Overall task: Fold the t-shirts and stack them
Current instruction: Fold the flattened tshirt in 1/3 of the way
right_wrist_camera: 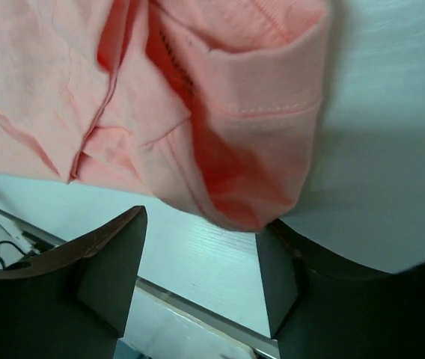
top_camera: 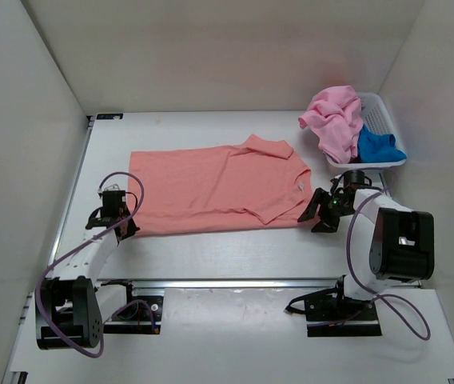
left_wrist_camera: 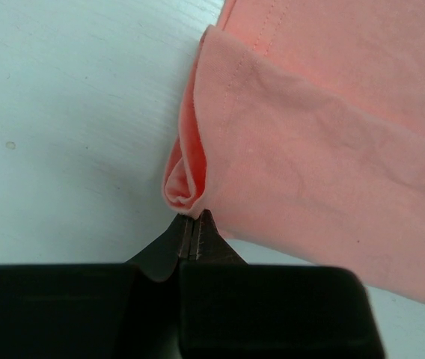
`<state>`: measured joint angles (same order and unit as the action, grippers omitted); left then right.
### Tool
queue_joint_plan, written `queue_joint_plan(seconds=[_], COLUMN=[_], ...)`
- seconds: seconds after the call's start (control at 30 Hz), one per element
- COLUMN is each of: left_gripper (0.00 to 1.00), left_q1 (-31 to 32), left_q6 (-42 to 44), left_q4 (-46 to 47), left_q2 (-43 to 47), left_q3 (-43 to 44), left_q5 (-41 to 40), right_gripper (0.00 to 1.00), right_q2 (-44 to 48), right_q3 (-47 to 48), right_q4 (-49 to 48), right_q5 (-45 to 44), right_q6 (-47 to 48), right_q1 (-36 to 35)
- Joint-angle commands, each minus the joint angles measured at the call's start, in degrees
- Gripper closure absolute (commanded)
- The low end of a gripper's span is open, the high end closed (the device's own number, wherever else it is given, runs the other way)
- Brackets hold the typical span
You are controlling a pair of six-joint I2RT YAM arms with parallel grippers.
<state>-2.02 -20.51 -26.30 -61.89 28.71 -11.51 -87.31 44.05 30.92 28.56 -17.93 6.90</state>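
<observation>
Item: salmon t-shirt (top_camera: 219, 188), flat mid-table (top_camera: 211, 252), near corners being taken for folding.
Your left gripper (left_wrist_camera: 195, 224), arm low, was pinched tight on the near-left hem corner. Your right gripper (right_wrist_camera: 201, 224) gaped around the near-right sleeve, apparently gripping nothing. You needed it clamped before lifting both evenly.

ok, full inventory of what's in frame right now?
salmon t-shirt: 1, salmon-coral, spread flat mid-table
pink t-shirt: 1, light pink, bunched in the basket, spilling over its rim
blue t-shirt: 1, bright blue, in the basket beside the pink one
basket: 1, white, far right of the table
table: 1, white, under everything
left end effector: 1, black, shut on the salmon t-shirt's near-left corner
right end effector: 1, black, open at the salmon t-shirt's right edge
</observation>
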Motion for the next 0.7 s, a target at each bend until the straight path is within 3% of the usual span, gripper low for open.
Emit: queue_joint_plan(seconds=[0.0,0.03,0.07,0.13,0.37,0.63,0.67], left_gripper=[1.0,1.0,1.0,1.0,1.0,1.0,0.95], left_q1=[0.4,0.6,0.2,-0.4,0.5,1.2,1.3], left_q6=[2.0,1.7,1.8,1.8,2.3,1.7,1.8], left_q4=[-1.5,-2.2,-2.3,-2.1,-1.6,-2.3,-1.8], left_q2=[1.8,1.9,2.1,2.6,3.4,3.7,3.7], left_q3=[1.3,0.9,1.2,0.9,0.9,0.6,0.6], left_q5=[-1.8,-3.1,-3.1,-2.6,-1.6,-1.6,-1.7], right_gripper=[0.42,0.47,0.71,1.0,1.0,1.0,1.0], right_q2=[-2.6,-3.1,-4.2,-4.6,-0.4,6.4,6.4], right_q3=[0.6,0.7,1.1,2.7,3.2,-1.0,-2.0], right_q4=[-5.2,-5.1,-4.8,-1.7,13.4,18.5,19.1], right_q5=[0.1,-0.3,-1.0,-2.6,-9.1,-9.3,-9.3], right_q6=[-0.7,-0.6,-0.2,1.4,6.0,4.2,4.3], right_q1=[1.6,2.2,2.4,2.5,2.4,0.9,1.1])
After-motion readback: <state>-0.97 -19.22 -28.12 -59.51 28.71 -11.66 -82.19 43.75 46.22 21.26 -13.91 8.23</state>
